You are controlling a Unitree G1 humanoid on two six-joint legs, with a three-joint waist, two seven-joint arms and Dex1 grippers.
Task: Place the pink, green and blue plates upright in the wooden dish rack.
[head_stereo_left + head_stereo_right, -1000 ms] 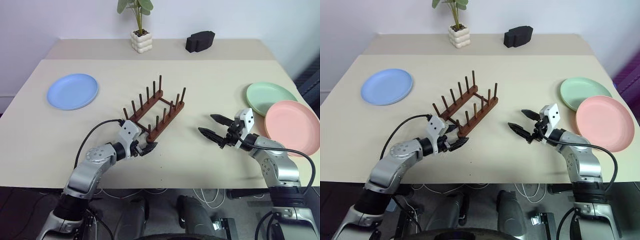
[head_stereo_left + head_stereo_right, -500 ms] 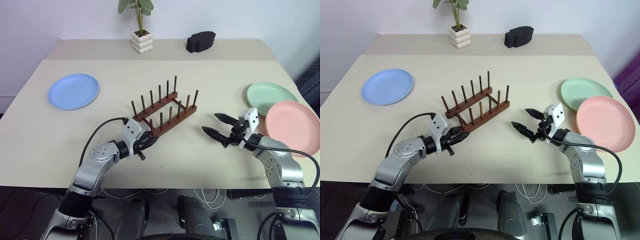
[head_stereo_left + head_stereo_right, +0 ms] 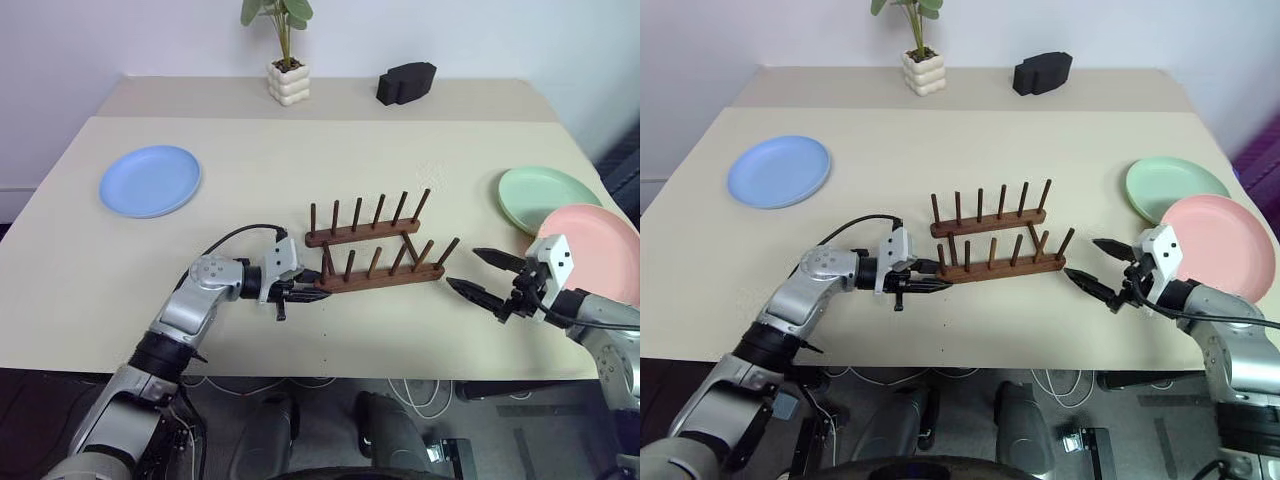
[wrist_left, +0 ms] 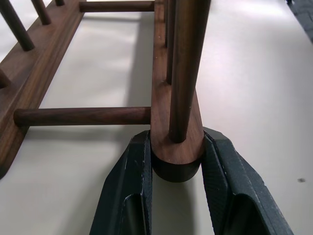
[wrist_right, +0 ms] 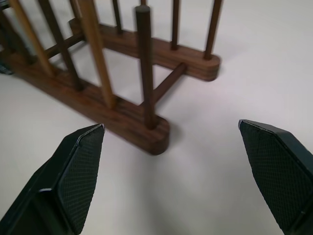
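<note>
Nearest the front edge of the desk point(image 3: 90, 300), the left gripper point(image 3: 300, 288) is clenched on the near rail of the wooden dish rack point(image 3: 372, 252): in the left wrist view its two black fingers point(image 4: 128, 191) press against either side of the rail's rounded end, just below the first peg. At the same depth on the right, the right gripper point(image 3: 483, 275) hovers with its fingers point(image 5: 78, 171) spread wide and grasping nothing, pointed at the rack's other end and just short of it. The rack sits in the middle of the desk between the two grippers, lying crosswise with its two rails parallel to the front edge, its pegs upright and no plate in it. Further back on the right, the pink plate point(image 3: 600, 250) lies flat close to the desk's right edge, with the green plate point(image 3: 540, 195) just behind it and partly under its rim. The blue plate point(image 3: 150, 180) lies flat well apart on the left. At the far edge stand a small potted plant point(image 3: 285, 60) in a white pot and a black object point(image 3: 405, 82).
</note>
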